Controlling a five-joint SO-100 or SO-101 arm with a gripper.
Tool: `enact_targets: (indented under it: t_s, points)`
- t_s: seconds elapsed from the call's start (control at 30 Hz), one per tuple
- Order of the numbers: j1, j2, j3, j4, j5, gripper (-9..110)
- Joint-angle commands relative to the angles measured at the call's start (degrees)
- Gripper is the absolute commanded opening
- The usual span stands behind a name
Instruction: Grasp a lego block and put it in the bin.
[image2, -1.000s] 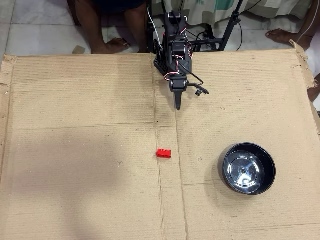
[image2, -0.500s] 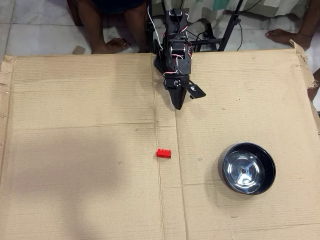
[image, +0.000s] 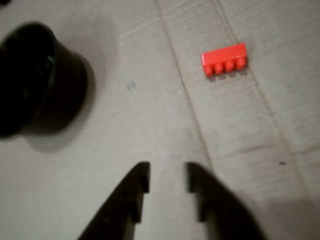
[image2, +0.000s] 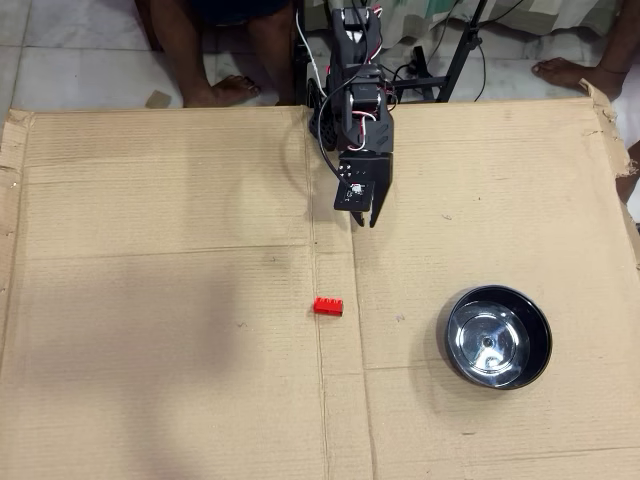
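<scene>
On the big flat sheet of brown cardboard (image2: 150, 300), seen from the overhead view, a small bright red plastic lego block (image2: 327, 306) lies near the middle, right beside a long fold line in the cardboard. It lies flat and nothing touches it. The round shallow black bowl (image2: 497, 337) with a shiny inside sits to the right of the block and a bit lower in the picture, well apart from it. The bowl has nothing in it. The black robot arm (image2: 353, 90) with red and white wires reaches in from the top edge. Its black two-finger gripper (image2: 364, 220) points down the picture toward the block and is well apart from it. Bare feet (image2: 222, 92) of people stand on the tiled floor past the top edge of the cardboard.

From the wrist view, the gripper (image: 167, 179) comes up from the bottom edge. Its two dark fingers (image: 132, 195) are spread a little, with bare cardboard showing between them, and they pinch nothing. The red block (image: 224, 60) is up in the top right, with its row of studs facing the camera, far from the fingertips. The black bowl (image: 40, 80) sits at the top left, seen from its side, and looks blurry. A fold line in the cardboard (image: 150, 130) runs between the bowl and the block.
</scene>
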Motion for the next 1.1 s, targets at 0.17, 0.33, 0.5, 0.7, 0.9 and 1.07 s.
enact_targets:
  t_s: [0.17,0.33,0.5,0.7,0.9,1.07]
  points:
    - [2.5,-12.1,-13.9,-0.4,9.7,23]
    - [5.3,-19.3,-19.6,-0.4,11.6,31]
    - [8.1,-27.0,-25.7,0.1,11.7,34]
    - [10.0,-36.3,-33.0,-0.5,11.0,33]
    - [10.2,-46.4,-43.5,-0.5,5.8,33]
    - [11.2,-53.1,-49.3,1.5,8.1,34]
